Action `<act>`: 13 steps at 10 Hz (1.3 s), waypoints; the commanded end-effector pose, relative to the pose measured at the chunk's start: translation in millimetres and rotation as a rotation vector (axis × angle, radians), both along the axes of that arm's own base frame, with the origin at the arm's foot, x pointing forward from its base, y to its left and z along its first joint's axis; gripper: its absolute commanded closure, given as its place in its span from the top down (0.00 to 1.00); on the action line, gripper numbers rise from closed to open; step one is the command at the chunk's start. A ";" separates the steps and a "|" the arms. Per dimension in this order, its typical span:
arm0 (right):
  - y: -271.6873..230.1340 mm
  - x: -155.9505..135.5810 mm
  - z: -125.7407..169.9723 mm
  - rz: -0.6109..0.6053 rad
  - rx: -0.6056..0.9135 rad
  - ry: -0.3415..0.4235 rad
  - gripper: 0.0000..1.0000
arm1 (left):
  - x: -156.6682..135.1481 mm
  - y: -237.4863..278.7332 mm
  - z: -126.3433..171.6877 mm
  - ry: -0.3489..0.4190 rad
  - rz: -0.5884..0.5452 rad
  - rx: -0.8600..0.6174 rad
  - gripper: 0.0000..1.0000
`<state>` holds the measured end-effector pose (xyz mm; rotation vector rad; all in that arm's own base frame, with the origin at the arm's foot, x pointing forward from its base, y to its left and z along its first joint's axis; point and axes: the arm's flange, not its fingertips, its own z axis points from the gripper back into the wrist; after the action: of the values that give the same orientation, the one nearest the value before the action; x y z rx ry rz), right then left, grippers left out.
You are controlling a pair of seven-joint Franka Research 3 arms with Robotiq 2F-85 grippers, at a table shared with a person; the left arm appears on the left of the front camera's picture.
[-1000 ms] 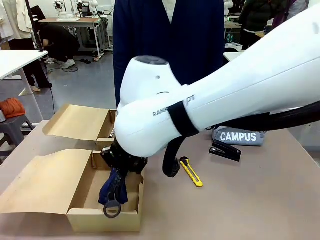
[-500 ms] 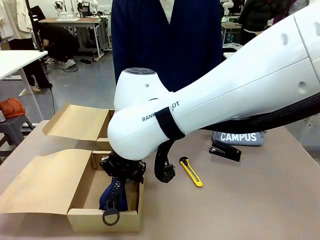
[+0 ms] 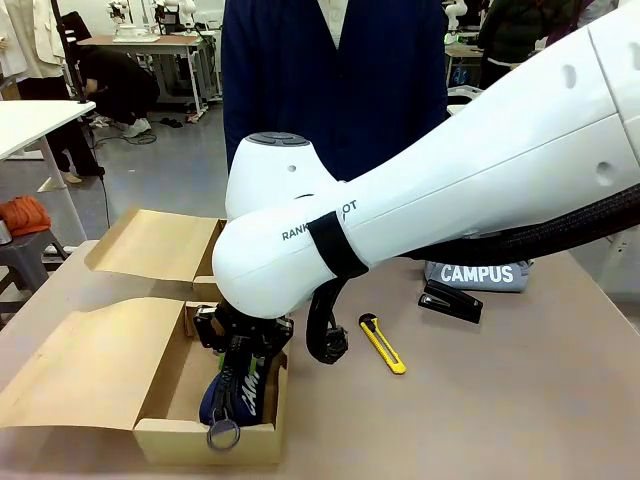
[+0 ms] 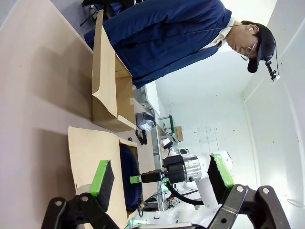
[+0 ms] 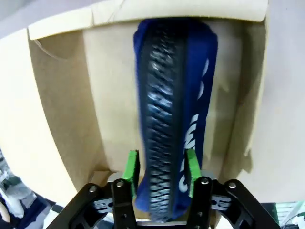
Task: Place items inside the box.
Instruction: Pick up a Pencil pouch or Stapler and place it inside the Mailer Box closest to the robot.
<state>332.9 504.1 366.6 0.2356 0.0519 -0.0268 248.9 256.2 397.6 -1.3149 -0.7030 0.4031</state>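
- Bulk of the right arm comes first: its fat white link reaches across the middle of the table and hides much of the top behind it. A black cable loop hangs off it just beside the right gripper.
- Off to that gripper's right, well apart on the plain brown table, lies a yellow-and-black utility knife. Farther the same way are a black stapler and, behind it, a grey fabric pouch printed "CAMPUS".
- Beyond the gripper, a person in a navy jacket stands at the far edge.
- The right gripper points down into an open brown cardboard box. Its green pads sit either side of one end of a long navy zip pouch with white lettering.
- Its jaws stand partway apart; whether the pads press the fabric or have let go, I cannot tell.
- The pouch lies lengthwise in the box, its far end close to the end wall. A metal ring at its near end shows against the box's front wall.
- The left gripper is spread wide with nothing between its fingers, looking at the box from well apart.
- The box wall runs close along the right side of the pouch, with a wide strip of bare floor on the left side.
- Two wide flaps lie folded out on the right gripper's left; the open tabletop is on its right.
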 end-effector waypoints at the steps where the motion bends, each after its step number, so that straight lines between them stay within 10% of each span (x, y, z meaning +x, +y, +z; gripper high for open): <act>1: 3.5 -0.6 3.6 -0.028 -0.005 0.005 1.00 | 0.9 -1.2 1.5 -0.035 0.007 -0.006 1.00; 6: -23.2 -17.8 34.2 0.091 0.073 -0.024 1.00 | 0.9 -1.2 1.5 -0.035 0.007 -0.006 1.00; 10: -152.5 -96.9 102.3 0.257 0.240 -0.058 1.00 | 0.9 -1.2 1.5 -0.035 0.007 -0.006 1.00; 11: -63.9 -49.0 80.5 0.250 0.153 -0.031 1.00 | 0.9 -1.2 1.5 -0.035 0.007 -0.006 1.00; 13: -109.9 -81.8 101.7 0.275 0.197 -0.056 1.00 | 0.9 -1.2 1.5 -0.035 0.007 -0.006 1.00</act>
<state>262.1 407.0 454.5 0.4183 0.0539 0.2576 248.8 256.3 397.5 -1.3148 -0.7039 0.4030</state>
